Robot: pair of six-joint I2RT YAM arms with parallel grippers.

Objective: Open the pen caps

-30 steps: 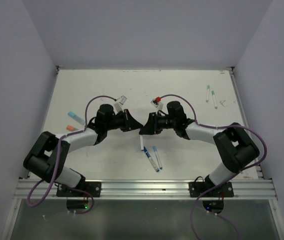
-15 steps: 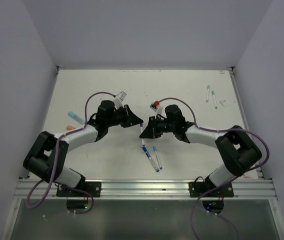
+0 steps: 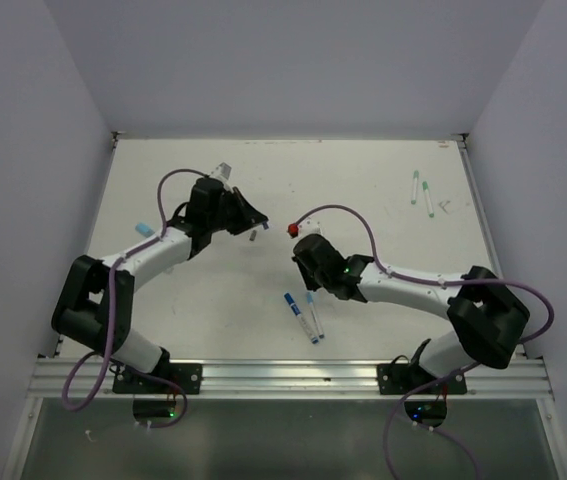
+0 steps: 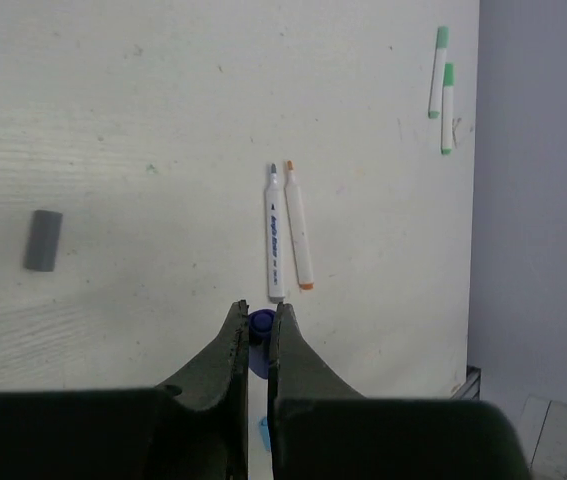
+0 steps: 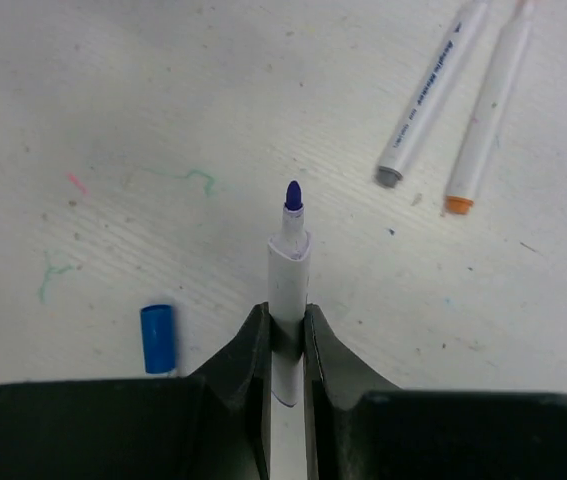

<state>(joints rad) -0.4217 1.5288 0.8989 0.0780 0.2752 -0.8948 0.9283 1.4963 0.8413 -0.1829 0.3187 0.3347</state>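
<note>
The right gripper (image 5: 286,325) has its two fingers closed on a white pen (image 5: 289,262); its uncapped dark blue tip points away from the camera; a blue cap (image 5: 157,338) lies on the table (image 5: 113,80) just left of the fingers; farther off to the right a grey-ended pen (image 5: 431,95) and an orange-ended pen (image 5: 489,100) lie side by side; faint pink and green marks (image 5: 198,178) stain the surface.

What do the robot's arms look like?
The left arm and right arm are white tubes joined by chunky black joints. A purple cable loops along each. The jaws are dark and taper to narrow tips.
</note>
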